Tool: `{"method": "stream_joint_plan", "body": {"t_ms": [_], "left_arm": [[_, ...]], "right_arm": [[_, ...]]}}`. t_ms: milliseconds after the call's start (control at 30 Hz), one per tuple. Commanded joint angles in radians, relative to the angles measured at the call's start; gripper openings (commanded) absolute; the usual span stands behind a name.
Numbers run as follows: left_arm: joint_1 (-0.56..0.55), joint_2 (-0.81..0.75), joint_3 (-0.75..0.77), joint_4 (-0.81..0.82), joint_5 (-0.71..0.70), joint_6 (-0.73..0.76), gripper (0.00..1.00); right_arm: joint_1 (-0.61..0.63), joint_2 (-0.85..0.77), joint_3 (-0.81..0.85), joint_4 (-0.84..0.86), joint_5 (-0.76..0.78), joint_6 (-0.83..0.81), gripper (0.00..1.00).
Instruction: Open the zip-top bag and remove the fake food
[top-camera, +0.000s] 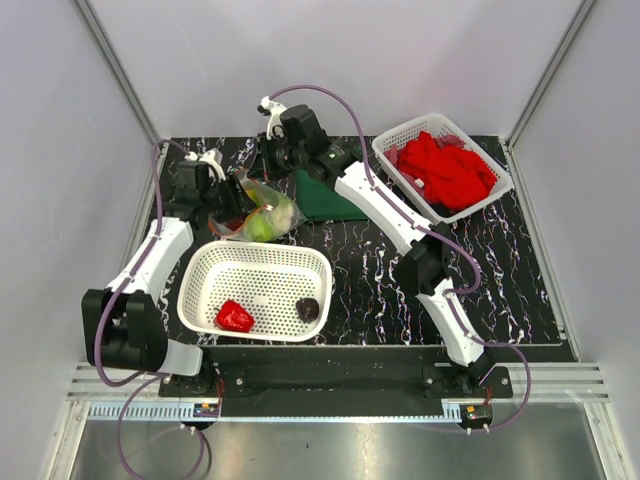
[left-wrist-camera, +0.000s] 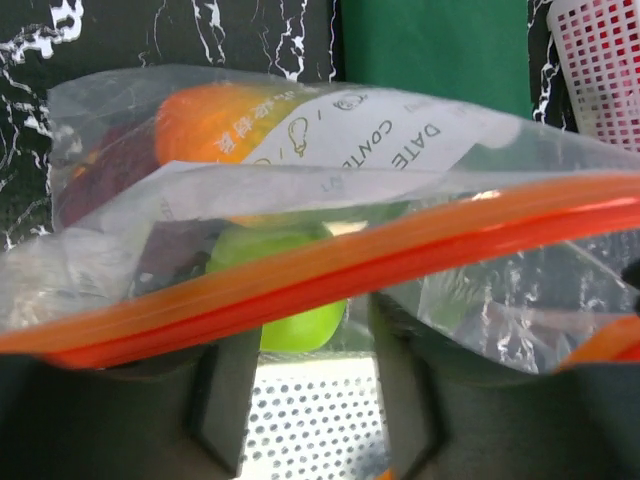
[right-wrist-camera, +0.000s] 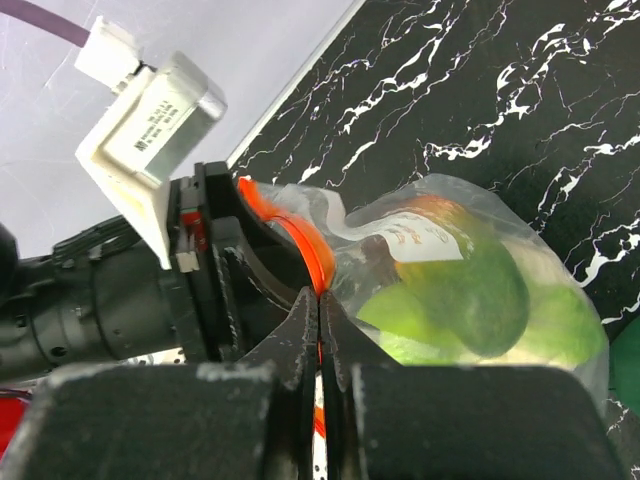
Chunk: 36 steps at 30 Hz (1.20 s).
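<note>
Zip-top bag (top-camera: 262, 212) is just past the far rim of the white basket (top-camera: 200, 290), green apple (left-wrist-camera: 300, 325) inside. Right end effector (right-wrist-camera: 320, 300) is pinched tight on the orange zip strip (left-wrist-camera: 420, 235). Left end effector (left-wrist-camera: 315, 335) has its fingers apart, with the strip lying across them. Red pepper (top-camera: 234, 317) and dark piece (top-camera: 308, 309) sit in the basket.

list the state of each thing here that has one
zip-top bag, held at its zip strip, fake food inside
right gripper, shut on the zip strip
left gripper, at the strip, tips hidden
near basket, holds red pepper and dark piece
far basket, holds red cloths
green cloth, lying flat
</note>
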<state>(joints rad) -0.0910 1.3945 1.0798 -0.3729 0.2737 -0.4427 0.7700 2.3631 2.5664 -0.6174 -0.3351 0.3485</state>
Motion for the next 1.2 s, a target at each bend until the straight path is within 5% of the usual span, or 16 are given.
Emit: {"method": "stream_joint_plan", "body": {"t_ms": [0, 367, 533, 833, 933, 1100, 1167], "left_arm": [[-0.022, 0.015, 0.057, 0.075, -0.016, 0.042, 0.59], [-0.053, 0.103, 0.025, 0.048, -0.048, 0.139, 0.67], [-0.053, 0.123, 0.017, 0.040, 0.038, 0.188, 0.82], [-0.052, 0.245, 0.065, -0.037, 0.087, 0.219, 0.83], [-0.050, 0.265, 0.065, -0.029, 0.094, 0.216, 0.79], [-0.021, 0.221, 0.058, 0.005, 0.075, 0.207, 0.41], [-0.016, 0.175, 0.058, 0.026, 0.055, 0.206, 0.34]], "right_arm": [[-0.009, -0.036, 0.087, 0.051, -0.033, 0.030, 0.00], [-0.018, -0.024, 0.081, 0.067, -0.042, 0.055, 0.00], [-0.021, -0.021, 0.071, 0.070, -0.044, 0.053, 0.00], [-0.026, -0.012, 0.034, 0.079, -0.044, 0.050, 0.00], [-0.029, -0.004, 0.032, 0.081, -0.045, 0.050, 0.00], [-0.032, -0.002, 0.017, 0.082, -0.045, 0.043, 0.00], [-0.034, -0.007, 0.009, 0.082, -0.042, 0.038, 0.00]]}}
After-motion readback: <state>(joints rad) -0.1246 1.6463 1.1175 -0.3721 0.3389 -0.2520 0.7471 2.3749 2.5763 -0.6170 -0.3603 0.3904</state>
